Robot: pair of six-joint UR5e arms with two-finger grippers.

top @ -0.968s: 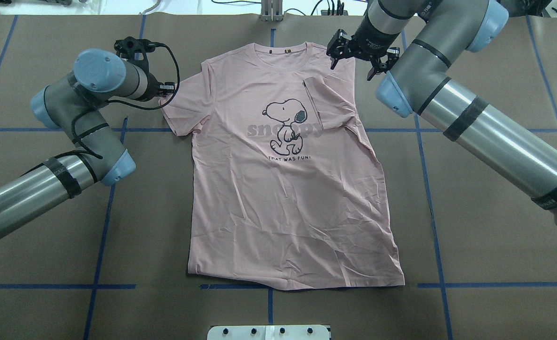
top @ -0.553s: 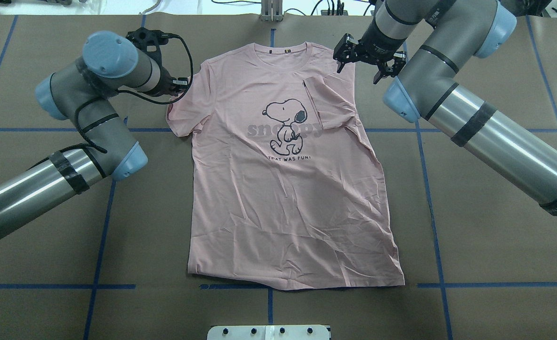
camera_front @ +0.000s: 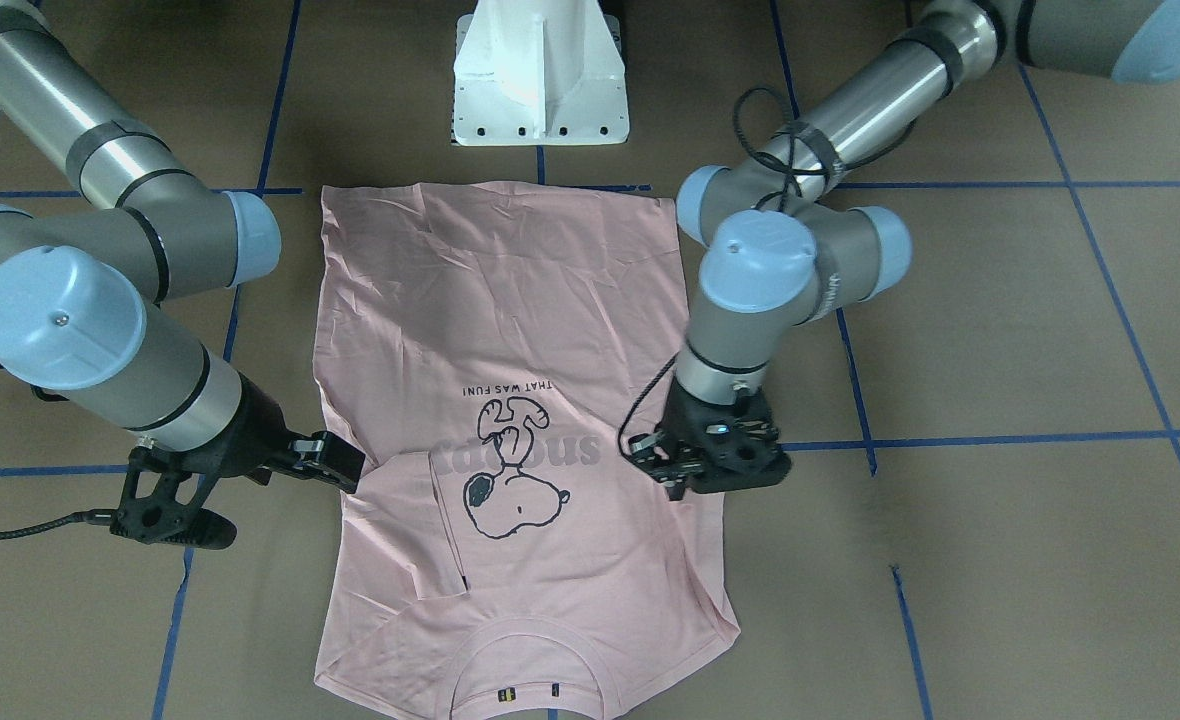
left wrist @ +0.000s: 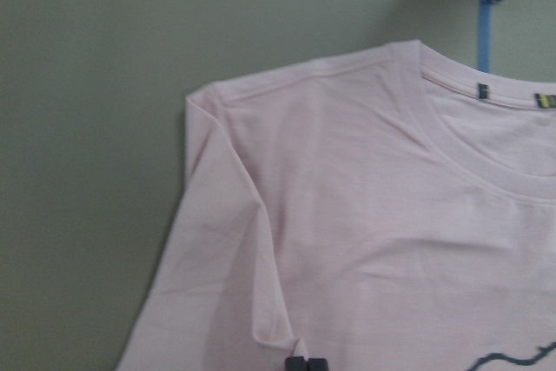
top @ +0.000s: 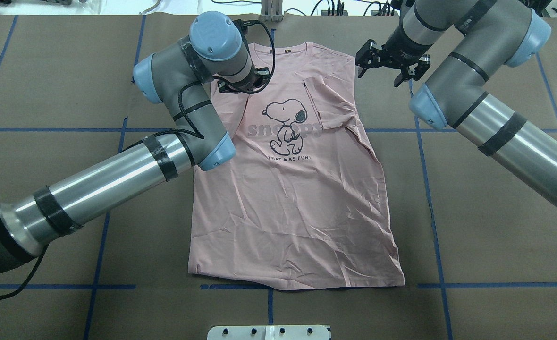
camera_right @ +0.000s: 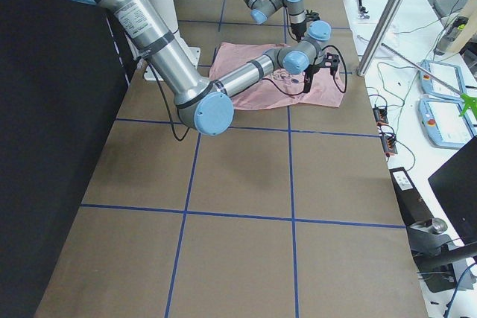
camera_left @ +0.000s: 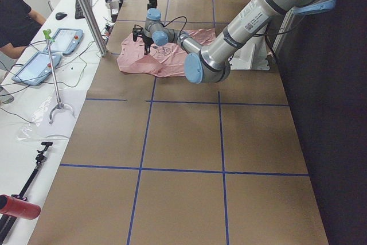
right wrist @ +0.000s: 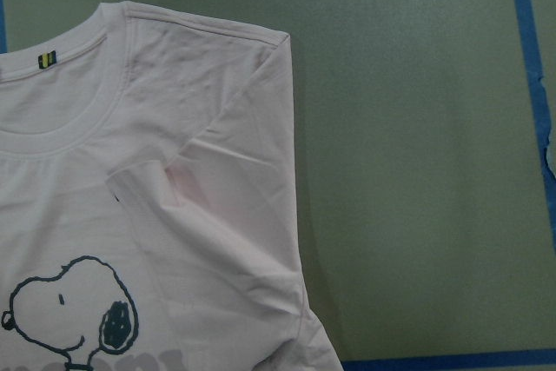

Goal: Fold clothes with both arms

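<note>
The pale pink T-shirt [top: 288, 189] lies flat and face up on the brown table, collar at the far side, dog print [top: 285, 125] on its chest. Its right sleeve [top: 328, 101] is folded inward onto the chest. My left gripper [top: 240, 89] hangs over the shirt's left shoulder area; it also shows in the front-facing view [camera_front: 705, 470]. In the left wrist view its fingertips [left wrist: 306, 362] are shut together on a fold of the left sleeve [left wrist: 252, 284]. My right gripper [top: 386, 71] is open and empty, over bare table just right of the shirt's right shoulder.
The white pedestal base [camera_front: 540, 90] stands at the near edge behind the shirt's hem. Blue tape lines [top: 429, 189] grid the brown table. In the exterior left view tablets [camera_left: 40, 64] are at a side bench.
My left arm has swung right from beside the left sleeve to over the shirt, and the sleeve has come inward with it. My right gripper has drifted right, away from the shoulder.
</note>
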